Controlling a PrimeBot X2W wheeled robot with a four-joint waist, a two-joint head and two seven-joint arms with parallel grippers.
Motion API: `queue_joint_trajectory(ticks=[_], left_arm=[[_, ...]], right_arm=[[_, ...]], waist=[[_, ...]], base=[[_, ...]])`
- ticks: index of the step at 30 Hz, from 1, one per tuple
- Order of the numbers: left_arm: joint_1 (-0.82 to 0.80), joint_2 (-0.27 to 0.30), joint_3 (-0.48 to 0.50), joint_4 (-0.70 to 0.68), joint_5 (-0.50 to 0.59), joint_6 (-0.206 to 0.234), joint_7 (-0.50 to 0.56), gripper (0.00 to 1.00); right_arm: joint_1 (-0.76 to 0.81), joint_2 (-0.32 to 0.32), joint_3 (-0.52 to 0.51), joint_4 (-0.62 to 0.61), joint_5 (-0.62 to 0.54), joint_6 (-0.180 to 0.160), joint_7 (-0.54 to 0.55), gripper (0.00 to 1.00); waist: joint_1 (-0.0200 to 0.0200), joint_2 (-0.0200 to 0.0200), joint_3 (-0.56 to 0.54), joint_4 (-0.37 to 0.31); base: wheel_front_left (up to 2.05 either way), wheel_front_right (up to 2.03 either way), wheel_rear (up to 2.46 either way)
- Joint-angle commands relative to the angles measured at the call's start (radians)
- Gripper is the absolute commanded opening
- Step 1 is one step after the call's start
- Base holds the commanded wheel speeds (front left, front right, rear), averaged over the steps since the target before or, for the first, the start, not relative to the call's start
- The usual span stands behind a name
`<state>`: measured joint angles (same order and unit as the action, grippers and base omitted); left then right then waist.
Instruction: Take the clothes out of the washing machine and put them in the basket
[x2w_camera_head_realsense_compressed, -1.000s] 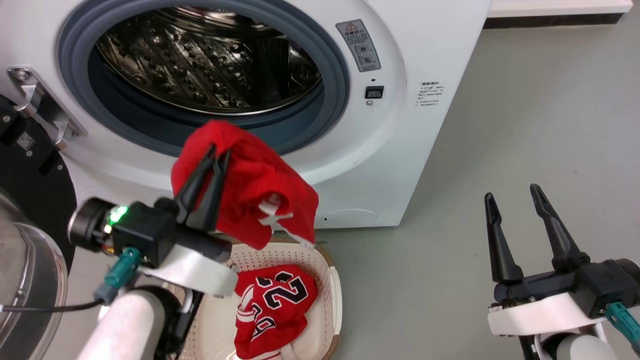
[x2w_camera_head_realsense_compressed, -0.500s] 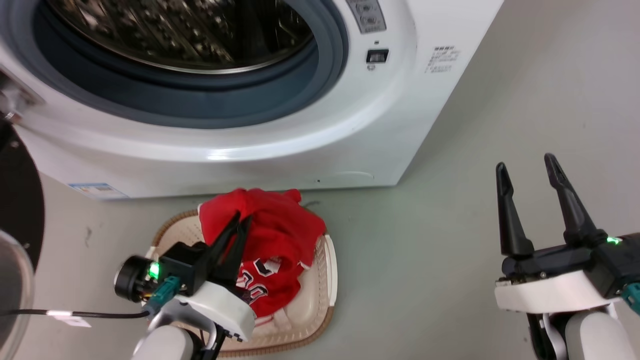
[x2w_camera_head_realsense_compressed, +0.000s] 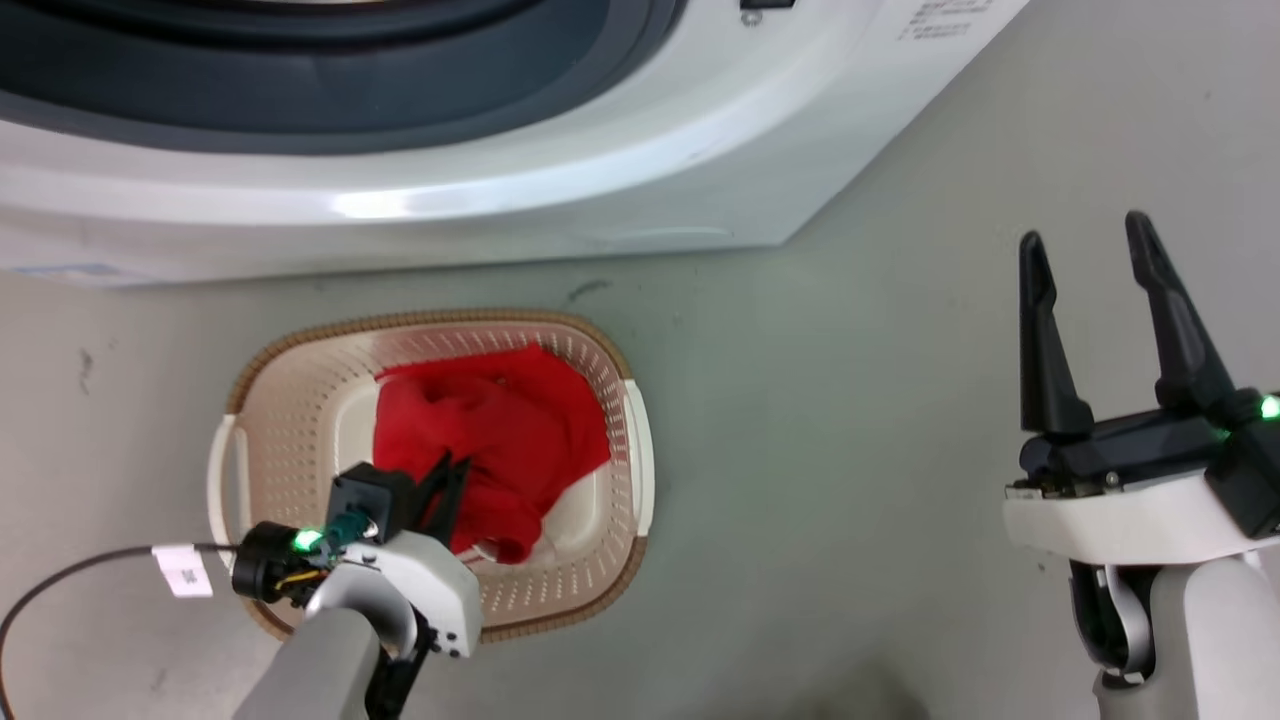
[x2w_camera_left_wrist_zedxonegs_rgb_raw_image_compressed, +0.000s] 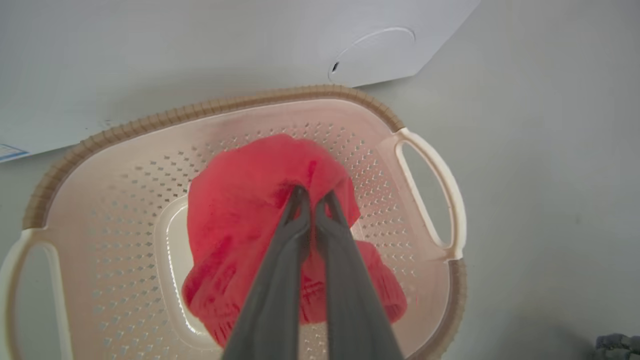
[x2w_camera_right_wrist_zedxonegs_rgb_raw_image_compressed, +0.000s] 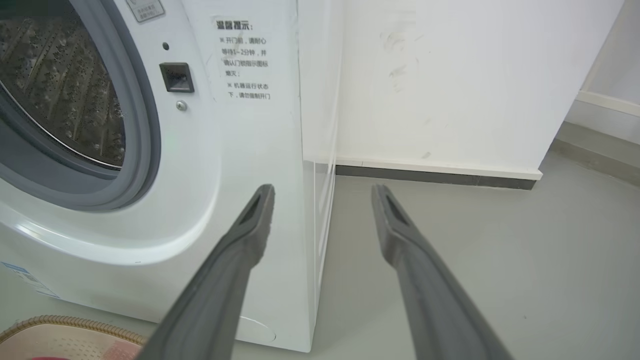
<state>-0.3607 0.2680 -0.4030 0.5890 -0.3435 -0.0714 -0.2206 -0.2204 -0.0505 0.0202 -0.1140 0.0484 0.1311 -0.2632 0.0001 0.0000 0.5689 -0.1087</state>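
Note:
The red clothes (x2w_camera_head_realsense_compressed: 495, 440) lie bunched inside the cream basket (x2w_camera_head_realsense_compressed: 290, 400) on the floor in front of the washing machine (x2w_camera_head_realsense_compressed: 500, 190). My left gripper (x2w_camera_head_realsense_compressed: 450, 478) reaches down into the basket and is shut on a fold of the red clothes (x2w_camera_left_wrist_zedxonegs_rgb_raw_image_compressed: 250, 210), its two fingertips pinched together in the cloth. The basket's brown rim (x2w_camera_left_wrist_zedxonegs_rgb_raw_image_compressed: 210, 107) and white handles ring the heap. My right gripper (x2w_camera_head_realsense_compressed: 1090, 250) hangs open at the right above bare floor. In the right wrist view that gripper (x2w_camera_right_wrist_zedxonegs_rgb_raw_image_compressed: 322, 197) points at the washing machine's (x2w_camera_right_wrist_zedxonegs_rgb_raw_image_compressed: 225, 175) front corner, with part of its steel drum (x2w_camera_right_wrist_zedxonegs_rgb_raw_image_compressed: 60, 100) showing.
Grey floor (x2w_camera_head_realsense_compressed: 850, 420) spreads between the basket and my right arm. A black cable with a white tag (x2w_camera_head_realsense_compressed: 182, 570) trails left from my left wrist. A white wall with a dark skirting strip (x2w_camera_right_wrist_zedxonegs_rgb_raw_image_compressed: 435, 172) stands behind the machine.
The head camera has tilted down, so the machine's opening has slid up mostly out of view. My left gripper has lowered the red garment from in front of the porthole down into the basket.

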Motion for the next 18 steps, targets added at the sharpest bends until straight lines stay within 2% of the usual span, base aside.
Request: queue_joint_trajectory(ticks=[1, 11, 18], left_arm=[[-0.037, -0.004, 0.005, 0.053, -0.007, -0.008, -0.010, 0.00], [-0.242, -0.035, 0.000, 0.402, -0.022, -0.034, -0.030, 0.00], [-0.347, -0.057, -0.007, 0.586, -0.032, -0.040, -0.013, 0.00]], right_arm=[[-0.025, 0.001, 0.002, -0.007, 0.005, -0.001, -0.002, 1.00], [-0.093, 0.001, -0.008, -0.029, 0.020, -0.001, -0.002, 1.00], [-0.119, 0.001, -0.014, -0.036, 0.030, -0.001, -0.002, 1.00]], waist=[[-0.0001, 0.0000, 0.054, -0.015], [-0.0001, 0.0000, 0.194, -0.038], [-0.0001, 0.0000, 0.251, -0.041]], base=[[0.00, 0.00, 0.00], [0.00, 0.00, 0.00], [0.00, 0.00, 0.00]])
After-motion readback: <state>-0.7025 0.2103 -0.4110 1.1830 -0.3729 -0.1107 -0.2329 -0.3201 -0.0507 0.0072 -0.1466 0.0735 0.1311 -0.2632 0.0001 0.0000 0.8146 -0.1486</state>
